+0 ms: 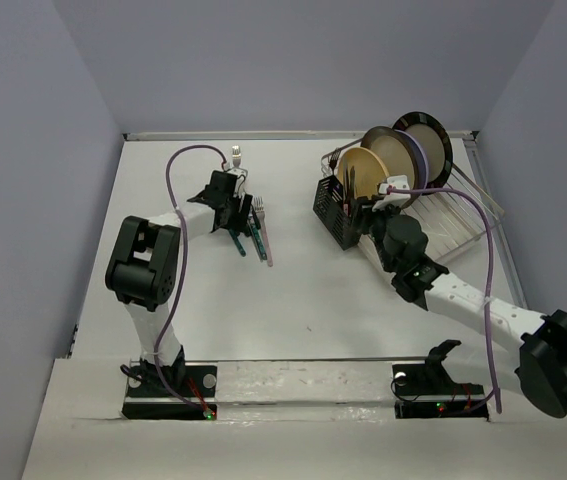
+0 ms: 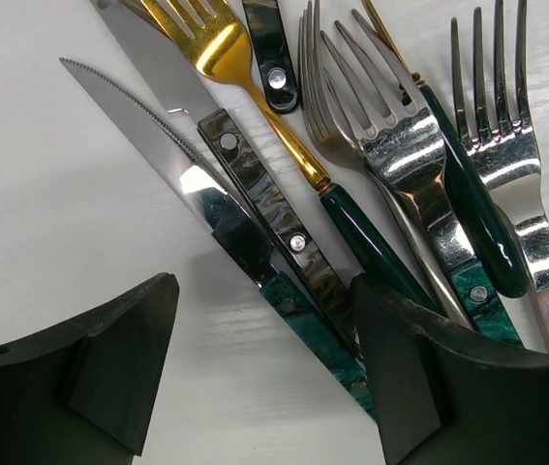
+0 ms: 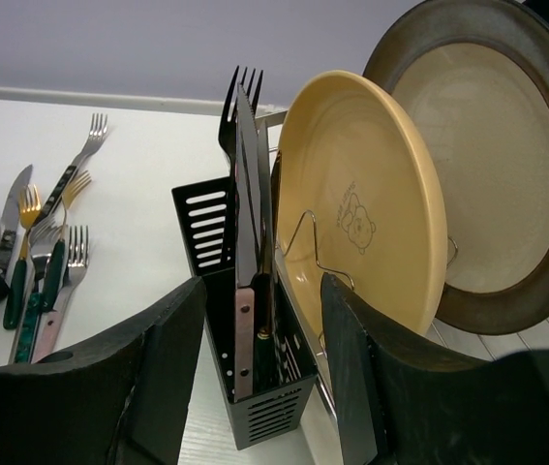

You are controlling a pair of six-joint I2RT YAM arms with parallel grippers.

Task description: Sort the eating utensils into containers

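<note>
Several eating utensils (image 1: 254,228) lie in a pile on the white table at the left; the left wrist view shows a serrated green-handled knife (image 2: 187,184), a dark marbled-handled knife (image 2: 264,208), a gold fork (image 2: 218,46), silver forks (image 2: 390,131) and a pink-handled fork (image 2: 511,155). My left gripper (image 1: 237,220) (image 2: 264,291) is open low over the knife handles, holding nothing. The black perforated caddy (image 1: 329,212) (image 3: 279,421) stands by the dish rack and holds a pink-handled knife (image 3: 244,329) and a dark fork (image 3: 242,92). My right gripper (image 1: 357,205) (image 3: 262,291) is open, just to the right of the caddy.
A wire dish rack (image 1: 458,218) at the back right holds a yellow plate (image 3: 371,194) and a brown-rimmed plate (image 3: 506,145), right beside the caddy. The pile of utensils also shows far left in the right wrist view (image 3: 37,252). Walls enclose the table.
</note>
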